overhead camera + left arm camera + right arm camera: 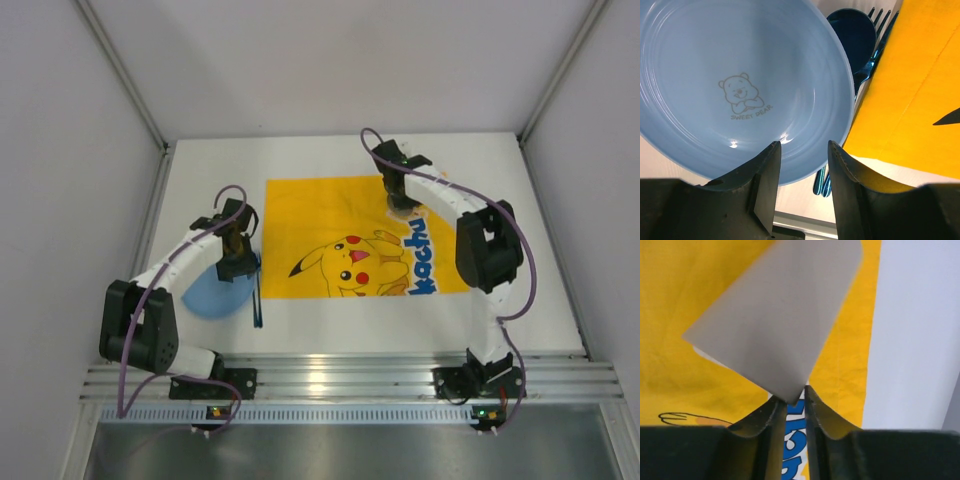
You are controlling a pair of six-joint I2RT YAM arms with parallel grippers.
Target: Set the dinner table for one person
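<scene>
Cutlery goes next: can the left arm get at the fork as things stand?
Probably yes: the left hand is open over the blue plate, and the fork lies exposed beside it.

Plain grey wall panels [60, 200] close in the white surface [500, 290] on its left, far and right sides, joined by thin silver corner strips [120, 70]. A ribbed aluminium rail [350, 375] runs along its near edge. The light is soft and even.

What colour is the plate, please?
The plate is light blue, with a grey bear drawing; clearest in the left wrist view.
</scene>
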